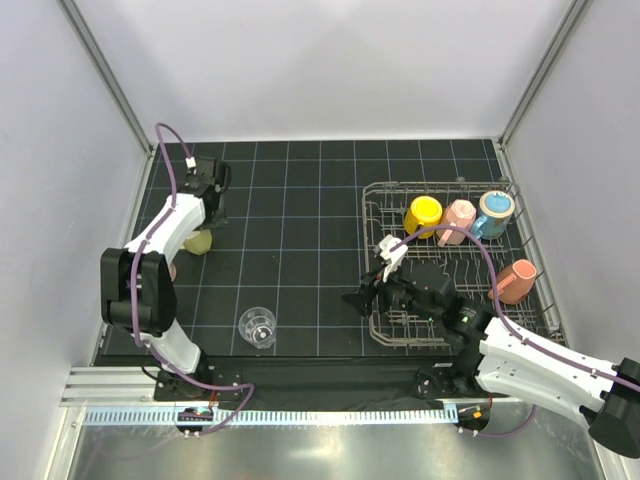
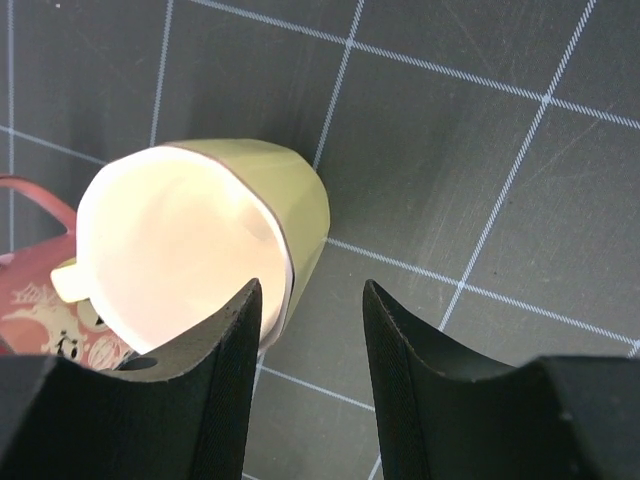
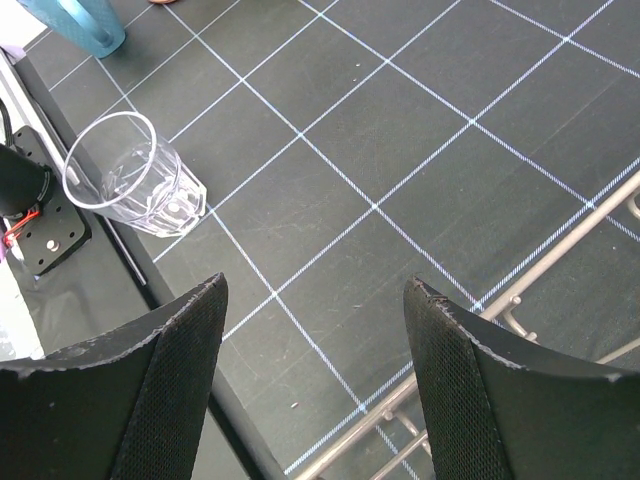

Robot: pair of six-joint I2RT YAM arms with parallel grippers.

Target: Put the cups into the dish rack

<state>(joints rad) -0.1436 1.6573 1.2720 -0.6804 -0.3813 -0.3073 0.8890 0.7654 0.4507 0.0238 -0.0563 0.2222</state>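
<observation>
Nearest the arm bases, the clear glass tumbler (image 1: pixel 257 327) stood upright and empty on the dark gridded mat (image 1: pixel 300 200), well apart from the dish rack (image 1: pixel 372 215). A little beyond it the right gripper (image 1: pixel 360 295) hung over bare mat just off the rack's near left corner, its fingers (image 3: pixel 170 390) spread wide and gripping nothing. Inside the rack, a salmon-orange mug (image 1: pixel 515 280) lay tipped against the right side. Farther back on the left, the left gripper (image 2: pixel 305 290) was about half open over the pale yellow mug (image 2: pixel 200 240), which stood upright on the mat with its white inside showing. One finger (image 2: pixel 215 370) sat over the mug's mouth and the other stood clear outside the wall; contact could not be judged. A maroon patterned mug (image 2: pixel 30 310) lay just beside it. Along the rack's far row sat an orange-yellow mug (image 1: pixel 423 213), a pink mug (image 1: pixel 458 222) and a blue mug (image 1: pixel 493 213).
</observation>
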